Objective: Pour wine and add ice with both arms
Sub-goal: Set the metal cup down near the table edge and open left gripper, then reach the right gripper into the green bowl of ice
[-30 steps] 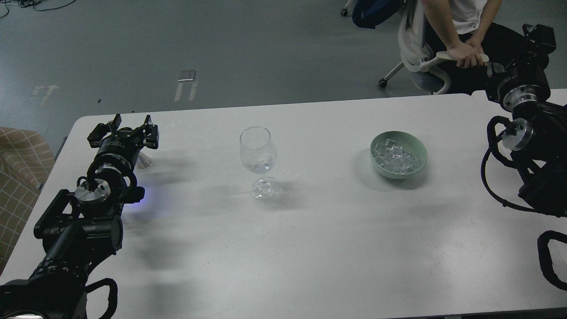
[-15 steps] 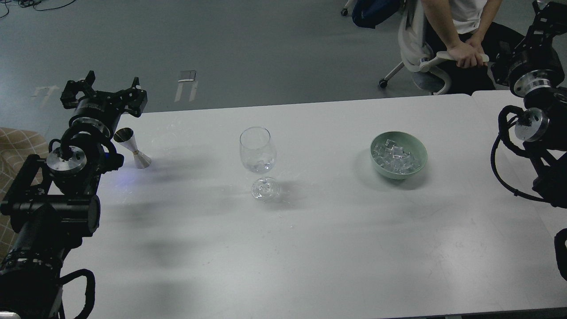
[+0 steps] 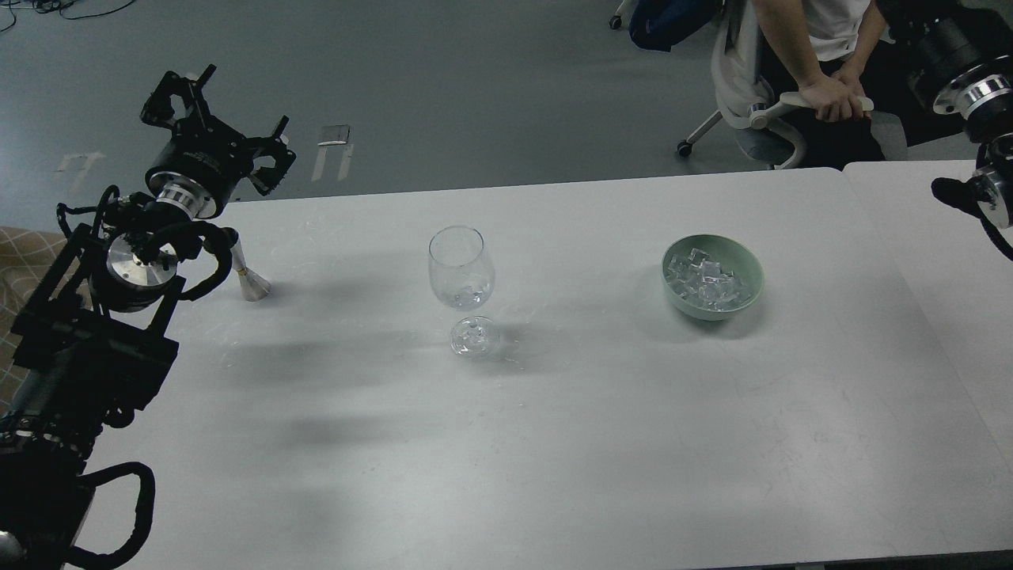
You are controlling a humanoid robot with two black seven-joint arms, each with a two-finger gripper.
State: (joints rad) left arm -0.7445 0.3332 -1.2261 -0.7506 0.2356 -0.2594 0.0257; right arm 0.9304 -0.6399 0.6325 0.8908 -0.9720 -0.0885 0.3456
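Head view: the left pincer (image 3: 214, 111) is hanging in the upper left of the frame, above the tabletop's (image 3: 554, 443) far-left corner, its fingers standing spread apart and gripping nothing. A small metal jigger (image 3: 249, 279) is standing on the tabletop just below and right of that arm's wrist, its upper part hidden behind a black cable. The wine glass (image 3: 462, 269) is standing upright near the frame's centre, with a little clear wine (image 3: 464, 297) lying in the bottom of its bowl. Right of centre, well apart from the glass, a pale green bowl (image 3: 750, 273) is sitting on the tabletop, and the ice (image 3: 706, 285) is lying heaped inside it as clear cubes. The right arm (image 3: 961, 71) is showing only at the upper right edge; its pincer is lying outside the frame. A seated person (image 3: 823, 55) is resting both hands on a chair arm at upper right.
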